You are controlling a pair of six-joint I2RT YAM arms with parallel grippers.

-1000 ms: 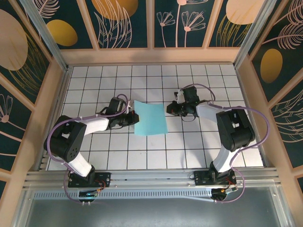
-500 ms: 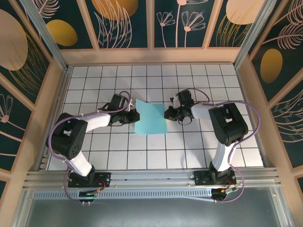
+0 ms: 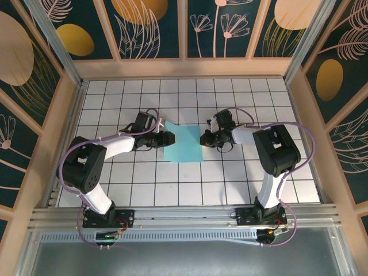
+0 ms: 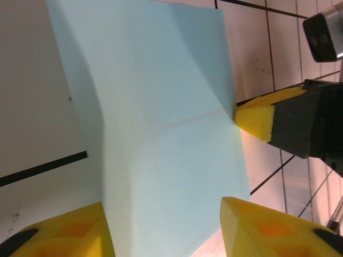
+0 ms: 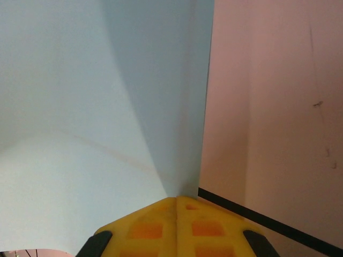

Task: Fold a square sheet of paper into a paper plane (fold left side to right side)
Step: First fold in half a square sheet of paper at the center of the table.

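Bowing a little instead of resting flat, the thin light-blue square sheet of paper sits near the middle of the white gridded worktop, with a faint crease line running left to right across it. The black-and-yellow right end effector is closed tight on the middle of the sheet's right edge, and the paper rises away from that pinch in a soft curve. At the opposite side, the black-and-yellow left end effector straddles the left edge with its jaws standing apart. The paper passes between them ungripped, one jaw over bare tile and the other over the sheet.

Judging by how it curves and shades, the sheet is very light and limp, with no stiffness to carry its own weight beyond a short span. It will likely slide on the smooth tiles, buckle if pushed from an edge, and crease or tear if the two arms pull against each other. A sensible hold for folding left over right is a shallow pinch at the middle of the left edge, where the bow lifts the paper off the tile, while the right-hand pinch anchors the far side. Too deep a bite would probably wrinkle the sheet, and too light a one would likely let it slip
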